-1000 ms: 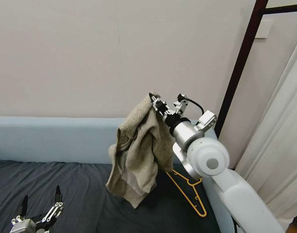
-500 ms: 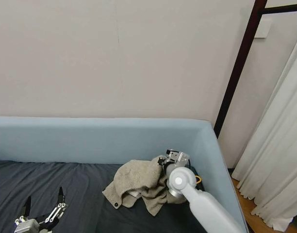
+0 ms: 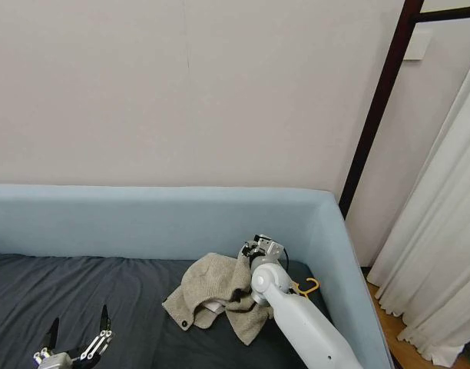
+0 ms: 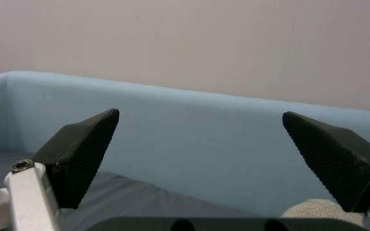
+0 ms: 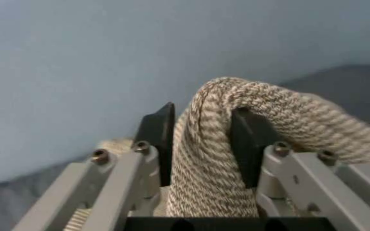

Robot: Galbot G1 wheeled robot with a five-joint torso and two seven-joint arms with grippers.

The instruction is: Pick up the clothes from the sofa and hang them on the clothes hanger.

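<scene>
Low on the left, the left gripper [image 3: 78, 320] hovered over the dark seat cushion [image 3: 104, 288] of the pale blue sofa [image 3: 143, 223], its fingers [image 4: 82, 144] spread wide with nothing between them. In the left wrist view they pointed toward the sofa's backrest, and a corner of beige cloth showed beside one of them.

Further right, the beige knitted garment [image 3: 212, 288] lay crumpled on the seat cushion, near the sofa's right-hand corner and just below the backrest. The right gripper [image 3: 254, 247] was down at the upper right edge of the heap, and the right arm reached in from the lower right. Its black fingers [image 5: 161, 139] were pinched narrow on a raised fold of the ribbed knit, which bulged up between them.

Just right of the arm, the hook of a yellow hanger [image 3: 306, 287] lay on the seat in the sofa's corner. Beyond the sofa's end stood a dark rack pole [image 3: 373, 115] and a white curtain [image 3: 442, 254].
</scene>
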